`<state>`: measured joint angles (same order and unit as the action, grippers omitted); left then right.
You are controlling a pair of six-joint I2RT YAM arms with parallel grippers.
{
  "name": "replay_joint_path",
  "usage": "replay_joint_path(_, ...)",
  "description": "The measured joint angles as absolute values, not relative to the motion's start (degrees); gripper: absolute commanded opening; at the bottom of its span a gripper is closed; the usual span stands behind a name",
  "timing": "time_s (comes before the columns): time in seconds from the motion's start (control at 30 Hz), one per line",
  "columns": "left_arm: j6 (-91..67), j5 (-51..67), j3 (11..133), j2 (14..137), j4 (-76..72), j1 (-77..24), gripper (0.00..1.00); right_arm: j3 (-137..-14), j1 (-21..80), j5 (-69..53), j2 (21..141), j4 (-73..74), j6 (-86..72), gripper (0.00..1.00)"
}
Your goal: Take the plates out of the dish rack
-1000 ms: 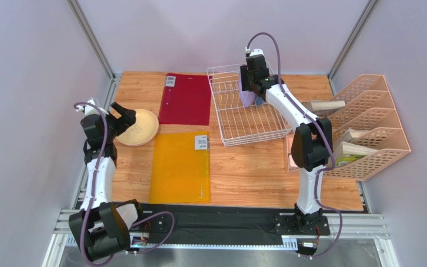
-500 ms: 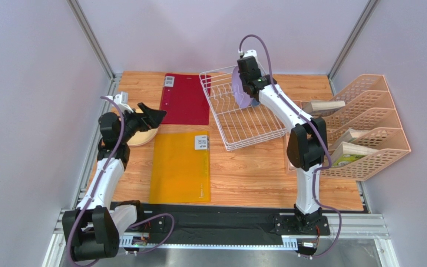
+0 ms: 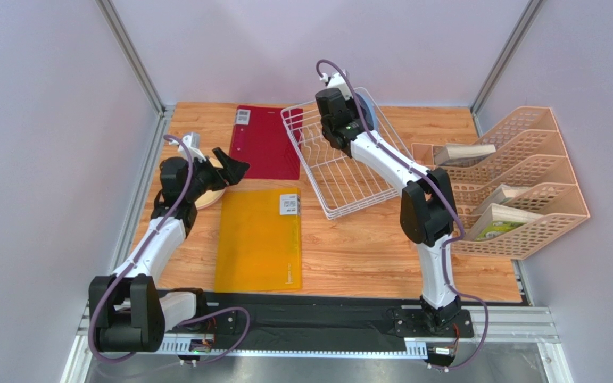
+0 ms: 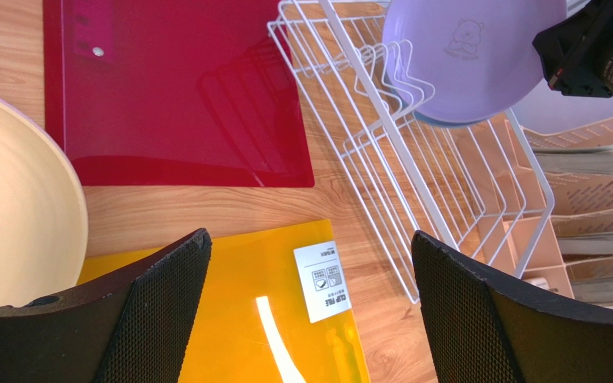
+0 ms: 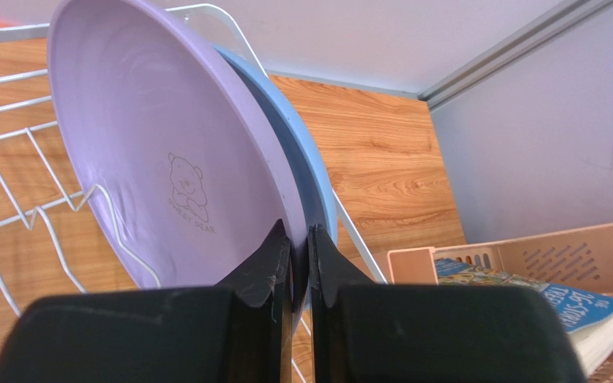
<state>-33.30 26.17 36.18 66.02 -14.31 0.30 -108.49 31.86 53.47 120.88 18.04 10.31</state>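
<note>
The white wire dish rack (image 3: pixel 342 175) sits skewed at the back of the table. A lavender plate (image 5: pixel 166 159) stands on edge in it, with a light blue plate (image 5: pixel 311 171) close behind. My right gripper (image 5: pixel 294 243) is shut on the lavender plate's rim; from above it (image 3: pixel 350 120) hovers over the rack's far corner. A cream plate (image 4: pixel 14 215) lies flat on the table at the left. My left gripper (image 4: pixel 310 239) hangs open and empty above the red folder's front left corner, between the cream plate and the rack (image 4: pixel 414 175).
A red folder (image 3: pixel 268 142) lies flat behind the yellow folder (image 3: pixel 258 239). A peach lattice file organiser (image 3: pixel 517 187) holding books stands along the right side, close to the rack. Grey walls close in on the left, back and right.
My right gripper has shut on the lavender plate's rim and swung left, and the rack has skewed left with it. My left arm has swung right, off the cream plate, staying open.
</note>
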Motion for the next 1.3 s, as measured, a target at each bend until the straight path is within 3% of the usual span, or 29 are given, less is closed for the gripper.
replay_joint_path(0.33,-33.4,24.7,38.1,68.2,-14.2,-2.2,1.0,-104.4,31.6,59.4,118.7,4.9,17.1,0.0)
replay_joint_path(0.7,-33.6,23.2,38.6,68.7,-13.0,-3.8,1.0,-104.7,29.7,59.0,116.5,3.8,16.7,0.0)
replay_joint_path(0.97,-34.2,22.8,39.0,69.0,-13.4,-5.1,1.0,-99.1,31.4,49.9,98.9,17.3,5.6,0.0)
replay_joint_path(1.3,-36.8,22.8,41.0,73.0,-18.9,-8.7,1.0,-87.3,31.7,25.1,84.2,22.3,-9.6,0.0)
